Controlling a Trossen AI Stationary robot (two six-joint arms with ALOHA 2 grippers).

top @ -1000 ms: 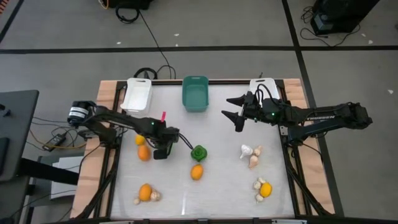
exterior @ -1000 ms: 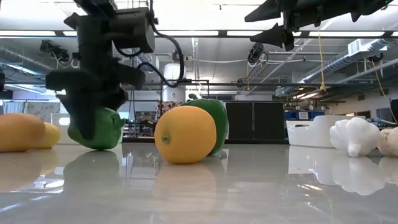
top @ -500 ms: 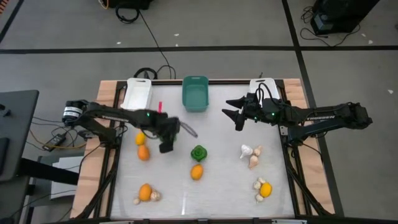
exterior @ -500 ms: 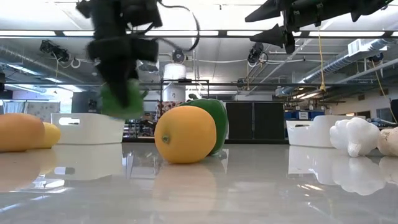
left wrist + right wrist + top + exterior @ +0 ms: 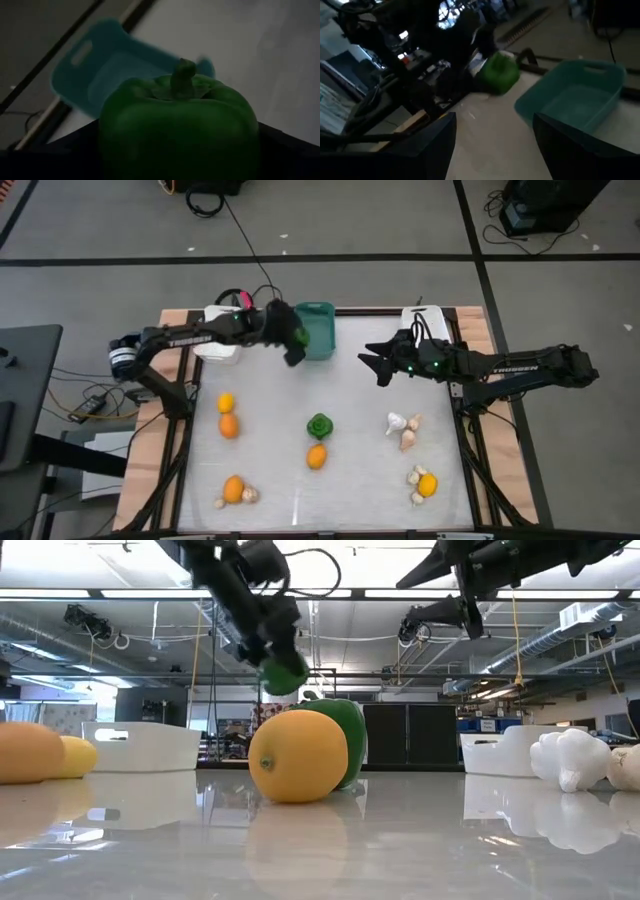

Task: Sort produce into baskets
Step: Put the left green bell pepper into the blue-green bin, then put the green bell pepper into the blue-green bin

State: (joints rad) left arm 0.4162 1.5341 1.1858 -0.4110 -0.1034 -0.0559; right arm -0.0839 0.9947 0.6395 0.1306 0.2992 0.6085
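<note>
The left pincer (image 5: 293, 340), clamped on a green pepper (image 5: 180, 127), hung just beside the teal basket (image 5: 316, 330), stem upright, nearer it than the open right pincer (image 5: 375, 364).

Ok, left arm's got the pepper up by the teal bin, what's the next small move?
Probably carry it a bit further over the teal basket before releasing. The left gripper holds the green pepper beside the basket's left wall, not yet above its opening. The right gripper waits open nearby.
</note>
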